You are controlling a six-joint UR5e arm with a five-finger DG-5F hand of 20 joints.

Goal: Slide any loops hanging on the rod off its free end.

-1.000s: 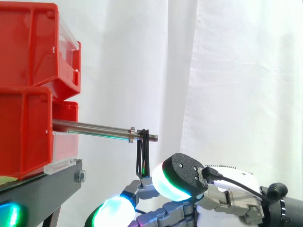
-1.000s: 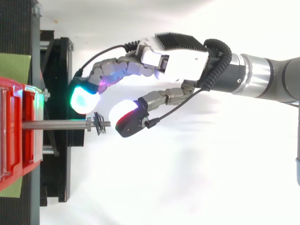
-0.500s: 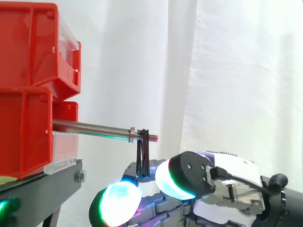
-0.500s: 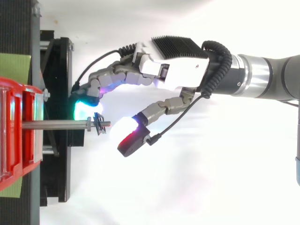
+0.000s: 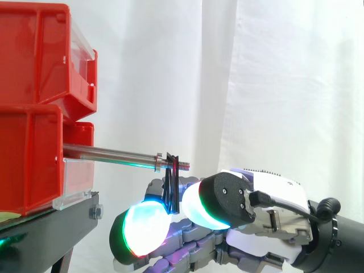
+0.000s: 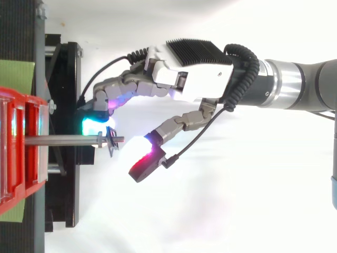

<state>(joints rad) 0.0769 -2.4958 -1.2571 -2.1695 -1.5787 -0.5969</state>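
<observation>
A: Start big for me; where does it all lie from the hand (image 6: 197, 79)?

B: The red bins (image 5: 34, 108) stand beyond its fingertips (image 5: 145, 230), on the black stand (image 5: 51, 224); the rod (image 5: 108, 153) sticks out of them level, its long axis aimed back towards the palm and wrist, so the free end is the end nearer the hand.

A: And the loop?

B: One black loop (image 5: 171, 185); it hangs on the threaded tip, just palm-side of a small collar (image 5: 158, 161), with very little rod left to cross.

A: Has the hand got hold of it?

B: I'd say not; the fingers are spread, the thumb held well apart from the rest. From above, the fingers lie to one side of the rod and the thumb to the other, past the free end; from the side the loop dangles into the gap between them; whether a pad touches it I cannot tell.

A: So the move?

B: My guess: draw it along the rod towards the wrist, not sideways, or it may bind on the threads.
</observation>
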